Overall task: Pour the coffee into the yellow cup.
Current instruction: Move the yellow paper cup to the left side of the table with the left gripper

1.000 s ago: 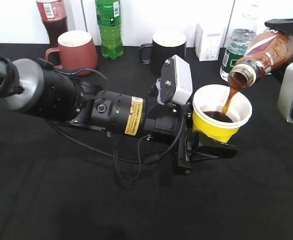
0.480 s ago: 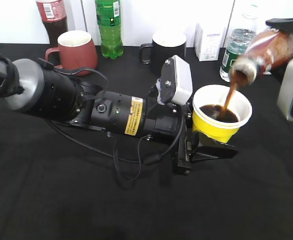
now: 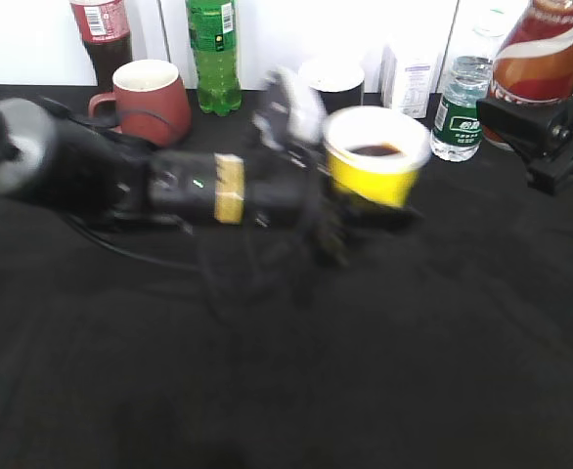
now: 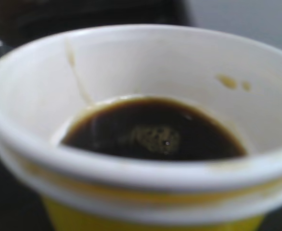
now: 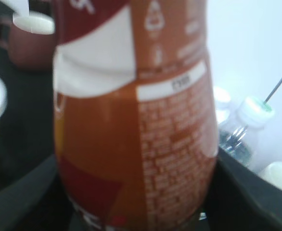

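The yellow cup [image 3: 373, 156] has a white rim and holds dark coffee [image 3: 375, 150]. My left gripper [image 3: 365, 210] is shut on it and holds it up over the middle of the black table; the arm is blurred. In the left wrist view the cup [image 4: 146, 192] fills the frame, with coffee [image 4: 153, 130] in its bottom and drips on the white wall. The coffee bottle [image 3: 541, 54] with orange-red-white label stands upright at the far right, held by my right gripper [image 3: 536, 122]. In the right wrist view the bottle [image 5: 146, 125] sits between the jaws.
Along the back stand a cola bottle [image 3: 101, 34], a maroon mug [image 3: 150, 98], a green soda bottle [image 3: 213, 49], a black mug [image 3: 333, 83], a white carton [image 3: 409, 78] and a green-labelled water bottle [image 3: 460, 103]. Cables [image 3: 159, 254] trail under the left arm.
The pouring has stopped. My right gripper swung the bottle from tilted over the cup to upright at the far right. My left gripper moved the cup toward the back and to the left.
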